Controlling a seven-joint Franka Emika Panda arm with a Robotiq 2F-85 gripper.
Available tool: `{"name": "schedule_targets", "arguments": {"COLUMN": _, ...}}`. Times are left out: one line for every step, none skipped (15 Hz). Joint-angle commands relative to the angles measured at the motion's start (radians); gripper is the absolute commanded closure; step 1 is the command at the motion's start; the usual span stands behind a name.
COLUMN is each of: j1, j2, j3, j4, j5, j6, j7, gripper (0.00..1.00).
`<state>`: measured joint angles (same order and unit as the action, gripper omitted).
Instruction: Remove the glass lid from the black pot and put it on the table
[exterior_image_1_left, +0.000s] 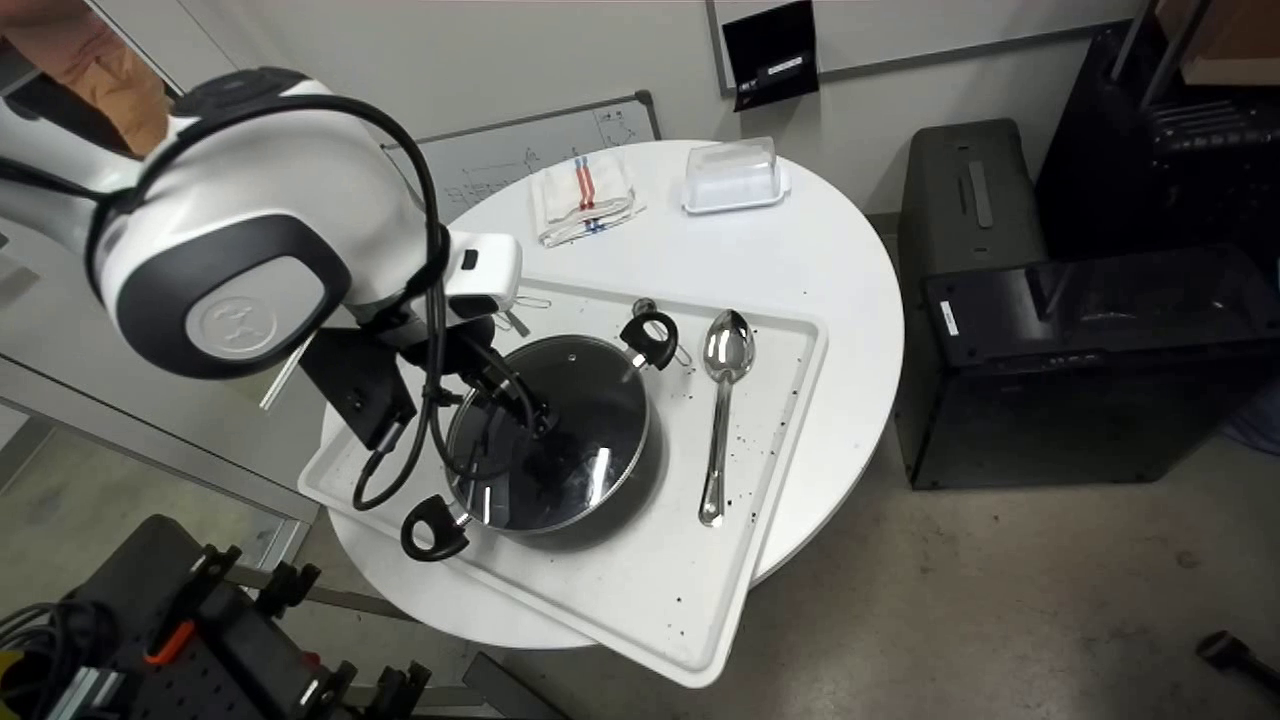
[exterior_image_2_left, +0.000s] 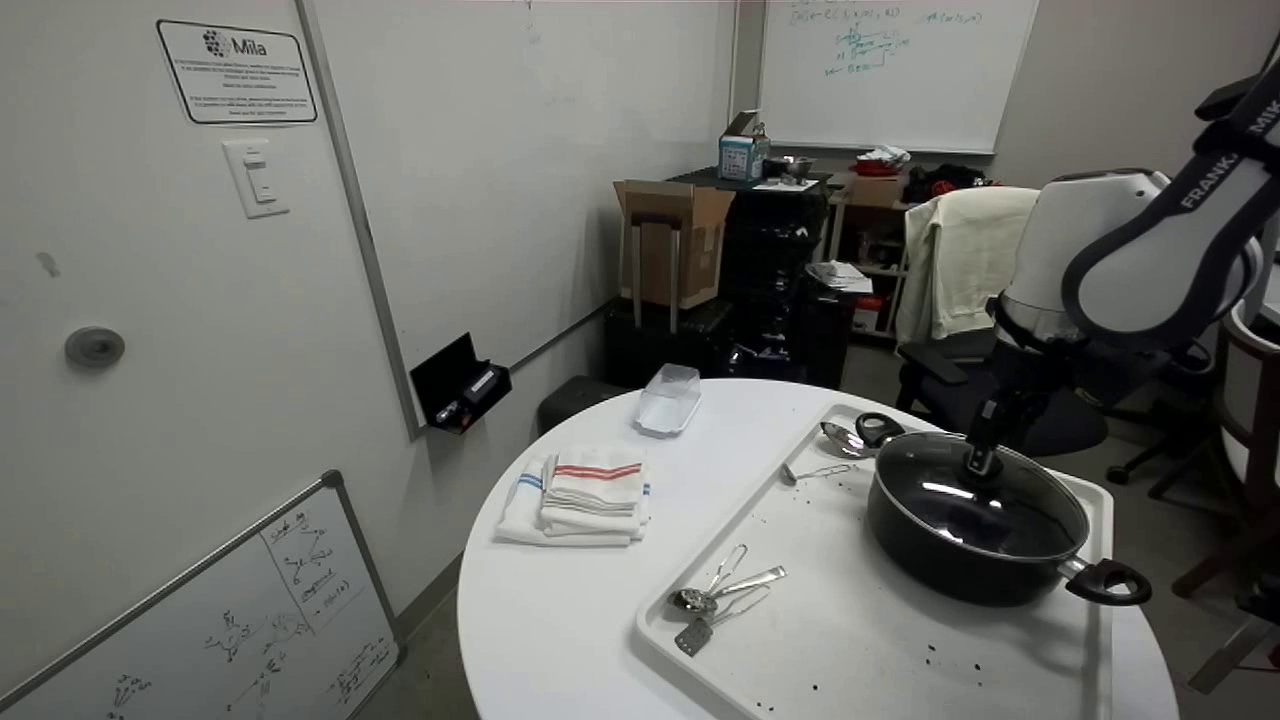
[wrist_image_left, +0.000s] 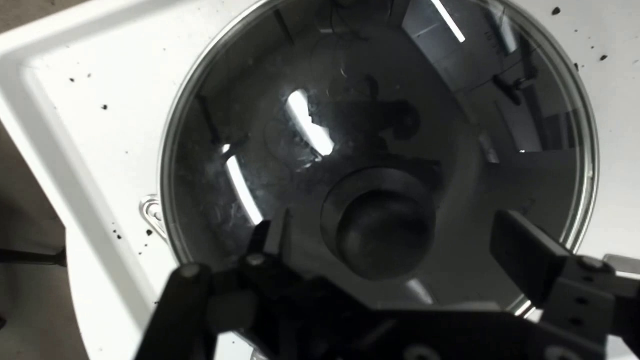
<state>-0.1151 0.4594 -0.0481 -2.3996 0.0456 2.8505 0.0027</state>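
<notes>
The black pot (exterior_image_2_left: 950, 565) stands on the white tray, with one black loop handle (exterior_image_1_left: 436, 530) showing near the tray's edge. The glass lid (exterior_image_1_left: 610, 400) sits on the pot; it also shows in an exterior view (exterior_image_2_left: 1030, 515) and fills most of the wrist view (wrist_image_left: 380, 115). Its dark round knob (wrist_image_left: 385, 235) lies between my open fingers (wrist_image_left: 392, 235), with a gap on each side. In an exterior view the gripper (exterior_image_2_left: 983, 462) points down at the lid's centre. The round white table (exterior_image_1_left: 830, 250) bears the tray.
The white tray (exterior_image_1_left: 640, 610) overhangs the table edge. A large metal spoon (exterior_image_1_left: 722, 400) lies beside the pot. Small utensils (exterior_image_2_left: 705, 600) lie at a tray corner. Folded towels (exterior_image_2_left: 595, 500) and a clear-lidded butter dish (exterior_image_1_left: 735, 178) stand on the table beyond the tray.
</notes>
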Motion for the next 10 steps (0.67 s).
{"name": "schedule_targets", "arguments": {"j1": -0.016, "j2": 0.059, "j3": 0.015, "j4": 0.044, "j5": 0.021, "j6": 0.038, "j7": -0.009, "gripper": 0.00}}
{"name": "schedule_targets", "arguments": {"j1": -0.016, "j2": 0.067, "j3": 0.015, "j4": 0.048, "j5": 0.020, "j6": 0.042, "j7": -0.008, "gripper": 0.00}}
{"name": "schedule_targets", "arguments": {"j1": -0.019, "j2": 0.072, "j3": 0.018, "j4": 0.053, "j5": 0.021, "j6": 0.044, "j7": -0.009, "gripper": 0.00}}
{"name": "schedule_targets", "arguments": {"j1": -0.020, "j2": 0.076, "j3": 0.019, "j4": 0.056, "j5": 0.021, "j6": 0.047, "j7": -0.010, "gripper": 0.25}}
{"name": "schedule_targets", "arguments": {"j1": -0.021, "j2": 0.078, "j3": 0.020, "j4": 0.058, "j5": 0.020, "j6": 0.049, "j7": -0.010, "gripper": 0.28}}
{"name": "schedule_targets", "arguments": {"j1": -0.023, "j2": 0.081, "j3": 0.022, "j4": 0.061, "j5": 0.021, "j6": 0.051, "j7": -0.011, "gripper": 0.33}}
{"name": "schedule_targets", "arguments": {"j1": -0.023, "j2": 0.083, "j3": 0.023, "j4": 0.063, "j5": 0.020, "j6": 0.053, "j7": -0.011, "gripper": 0.41}}
{"name": "schedule_targets", "arguments": {"j1": -0.022, "j2": 0.085, "j3": 0.023, "j4": 0.065, "j5": 0.020, "j6": 0.056, "j7": -0.010, "gripper": 0.48}}
{"name": "schedule_targets", "arguments": {"j1": -0.023, "j2": 0.086, "j3": 0.024, "j4": 0.066, "j5": 0.019, "j6": 0.058, "j7": -0.010, "gripper": 0.55}}
{"name": "schedule_targets", "arguments": {"j1": -0.023, "j2": 0.086, "j3": 0.024, "j4": 0.066, "j5": 0.019, "j6": 0.059, "j7": -0.009, "gripper": 0.64}}
